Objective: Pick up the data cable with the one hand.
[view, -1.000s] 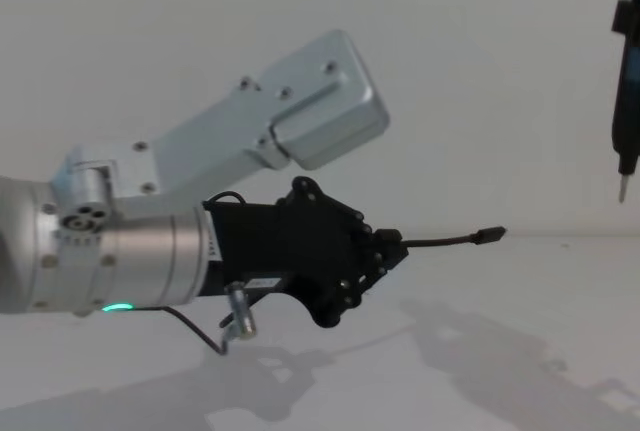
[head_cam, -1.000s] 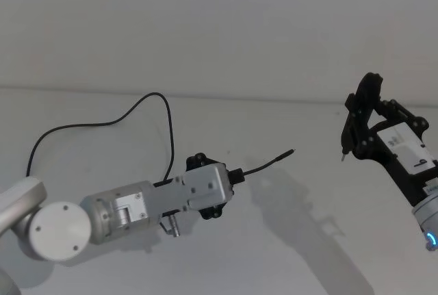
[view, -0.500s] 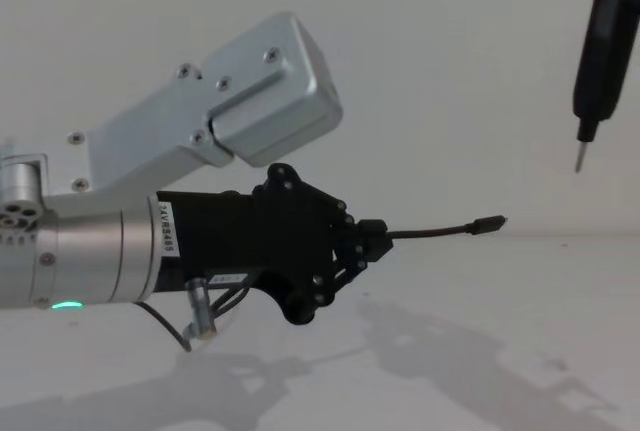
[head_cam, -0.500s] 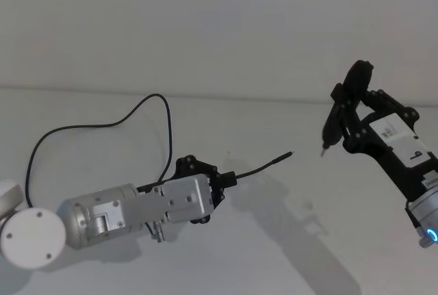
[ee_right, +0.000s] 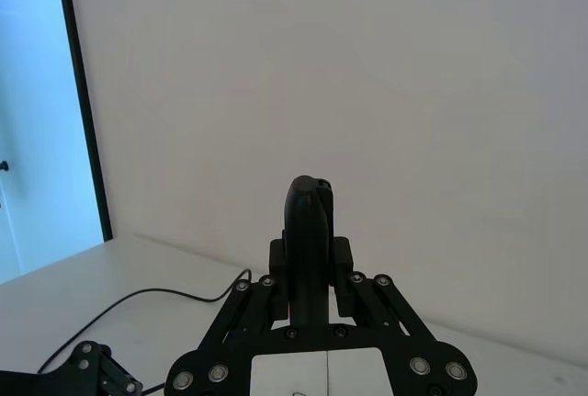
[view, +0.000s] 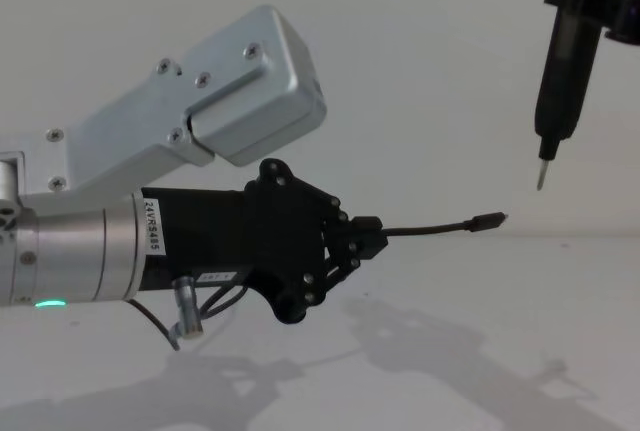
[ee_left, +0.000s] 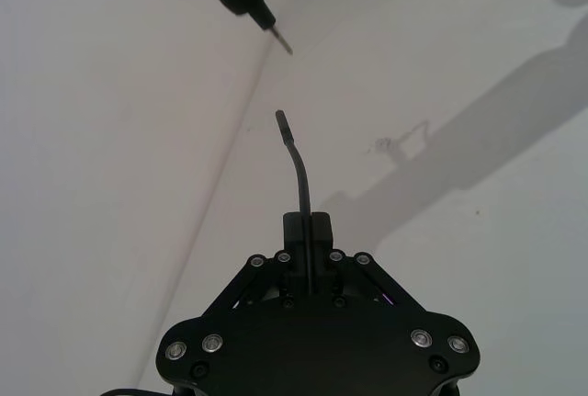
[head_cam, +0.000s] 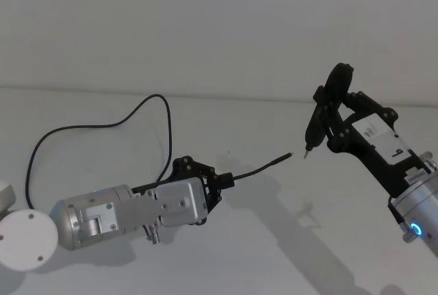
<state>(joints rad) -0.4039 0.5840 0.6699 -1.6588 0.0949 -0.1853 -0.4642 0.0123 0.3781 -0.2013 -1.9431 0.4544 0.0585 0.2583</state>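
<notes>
My left gripper point(head_cam: 224, 178) is shut on the data cable point(head_cam: 263, 165) and holds it above the white table. The cable's short free end sticks out level from the jaws toward the right and ends in a small dark plug point(view: 488, 220). The left wrist view shows the fingers point(ee_left: 307, 226) pinched on the cable point(ee_left: 299, 162). Behind the gripper, the rest of the cable point(head_cam: 147, 103) loops over the table. My right gripper point(head_cam: 335, 131) is shut on a slim black tool point(view: 560, 81). The tool's thin metal tip point(head_cam: 305, 152) hangs just above and right of the plug.
A short black wire with a metal cylinder plug point(view: 187, 311) hangs under my left wrist. White table point(head_cam: 274, 240) spreads beneath both arms, with a white wall behind. In the right wrist view, the cable's loop point(ee_right: 175, 293) lies on the table below.
My right arm has carried the tool leftward and down, close to the cable's plug. My left arm has drawn back a little to the left, still gripping the cable.
</notes>
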